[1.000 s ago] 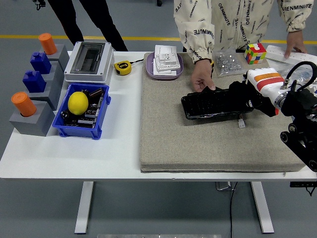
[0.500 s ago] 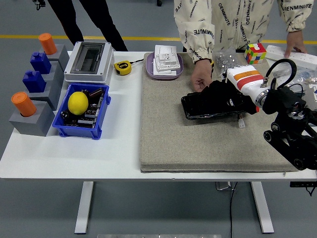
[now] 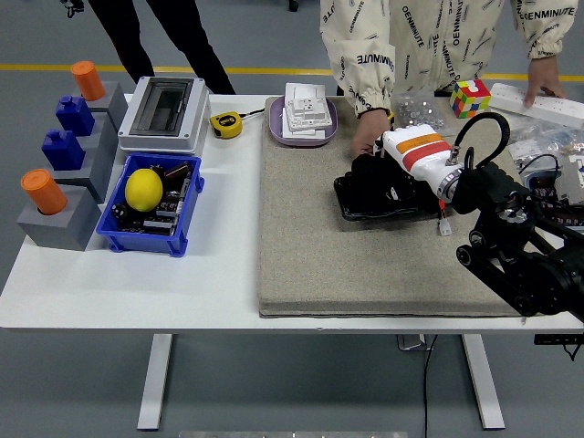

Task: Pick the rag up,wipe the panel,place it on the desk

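Note:
A black panel (image 3: 394,208) lies on the beige felt mat (image 3: 347,265) right of the table's middle. My right hand (image 3: 370,180), black with a white and orange wrist cuff, presses down on the panel's left half. Its fingers are curled on a dark rag (image 3: 359,172) that is hard to tell apart from the hand and the panel. A person at the far side holds the panel's far left corner with one hand (image 3: 369,139). The left arm is out of view.
The person's other hand (image 3: 545,78) rests on a white strip at the back right, near a colour cube (image 3: 470,98) and a bag of screws (image 3: 415,111). Further left are a purple plate (image 3: 274,128), a yellow tape measure (image 3: 225,124), a grey box (image 3: 164,111) and a blue bin (image 3: 137,242).
My right hand has slid leftward along the panel from its right end to its left half, taking the rag with it. The person's hand stays at the panel's corner.

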### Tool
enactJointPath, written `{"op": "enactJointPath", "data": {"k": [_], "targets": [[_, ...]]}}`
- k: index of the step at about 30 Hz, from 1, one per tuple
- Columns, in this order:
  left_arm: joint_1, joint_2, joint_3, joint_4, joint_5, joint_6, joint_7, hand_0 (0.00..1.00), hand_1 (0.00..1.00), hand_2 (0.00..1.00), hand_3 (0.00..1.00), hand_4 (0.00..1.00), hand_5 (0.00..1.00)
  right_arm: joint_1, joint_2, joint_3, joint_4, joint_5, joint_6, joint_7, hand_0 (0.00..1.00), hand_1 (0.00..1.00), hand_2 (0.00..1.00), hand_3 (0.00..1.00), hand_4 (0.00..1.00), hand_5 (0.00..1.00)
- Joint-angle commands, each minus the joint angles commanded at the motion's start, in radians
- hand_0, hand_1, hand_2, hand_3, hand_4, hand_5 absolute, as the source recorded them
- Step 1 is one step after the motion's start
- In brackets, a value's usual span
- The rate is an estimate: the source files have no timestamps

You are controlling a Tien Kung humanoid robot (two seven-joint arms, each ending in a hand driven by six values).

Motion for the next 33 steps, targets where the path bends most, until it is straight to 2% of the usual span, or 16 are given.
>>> {"op": "enactJointPath", "data": {"k": [19,26,33], "targets": [[-0.001,0.001,0.0,0.0,0.003,0.0,0.001,0.64,0.689,0.723,0.566,0.592,0.465,0.022,0.096,-0.059,0.013,0.009,-0.006,-0.003,0.226,0.358,0.438,0.415,0.993,0.052],[-0.001,0.001,-0.002,0.0,0.006,0.0,0.001,0.64,0.689,0.722,0.566,0.593,0.467,0.031,0.114,-0.075,0.019,0.011,-0.005,-0.004,0.225,0.357,0.436,0.414,0.992,0.053],[-0.001,0.002,0.001,0.0,0.005,-0.001,0.001,0.64,0.689,0.723,0.566,0.593,0.466,0.028,0.115,-0.078,0.015,0.012,-0.005,-0.004,0.225,0.358,0.437,0.415,0.992,0.051]]}}
